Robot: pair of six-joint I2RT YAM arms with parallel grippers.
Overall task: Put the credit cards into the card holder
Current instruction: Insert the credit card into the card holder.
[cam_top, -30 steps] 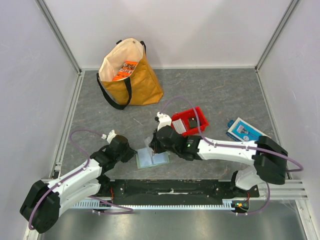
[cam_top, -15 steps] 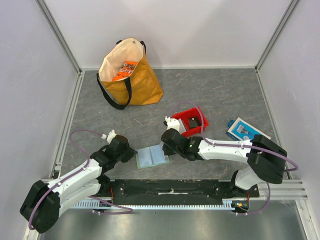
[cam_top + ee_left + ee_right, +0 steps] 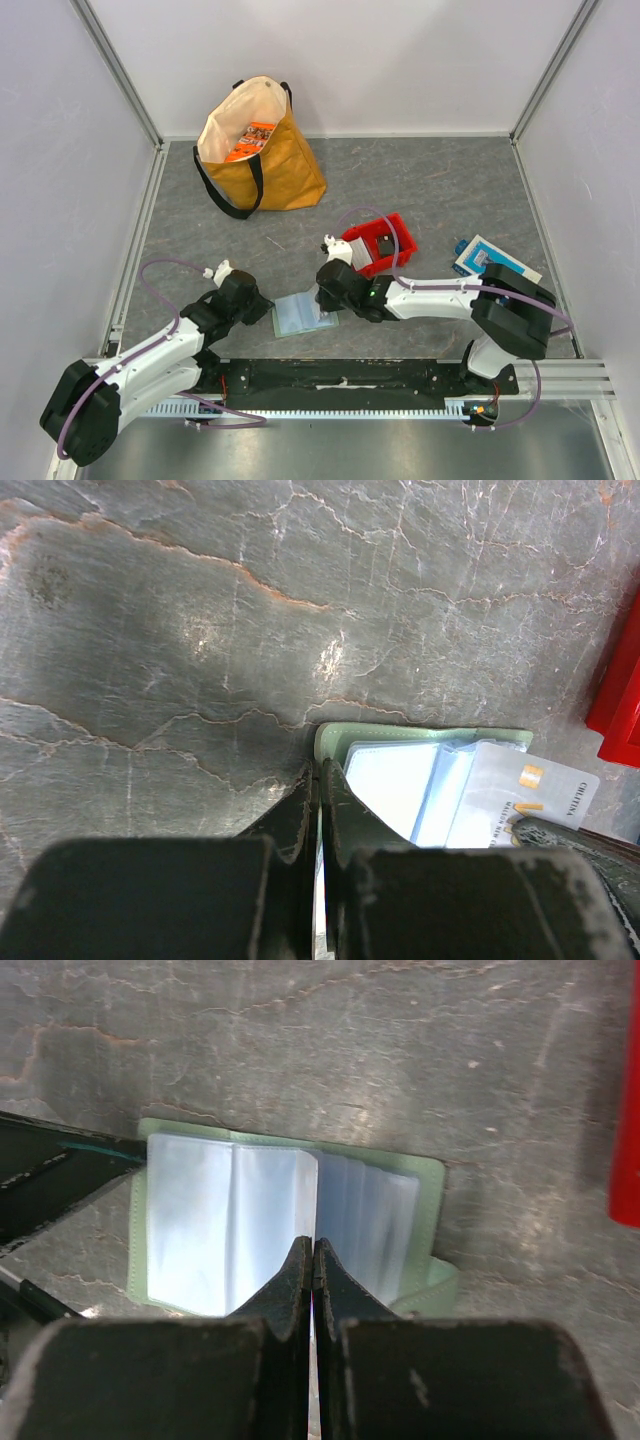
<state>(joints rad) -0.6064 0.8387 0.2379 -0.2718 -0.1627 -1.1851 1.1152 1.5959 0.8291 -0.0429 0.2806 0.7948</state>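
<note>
Card holder [image 3: 200, 1210] open; left claw [image 3: 320, 780], right claw [image 3: 312, 1250] closed at it.

Left claw [image 3: 318, 776] pinched tight on the green card holder [image 3: 420, 736] at its corner, holder open on the bench [image 3: 200, 630]. White credit card [image 3: 525, 795] over its right pockets.

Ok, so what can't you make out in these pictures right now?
Left wrist view: the print on the credit card is too small to read.
Right wrist view: whether the right fingers pinch anything; they also hide the near edge of the card holder.
Top view: what the tote bag holds, mostly behind its rim.
</note>
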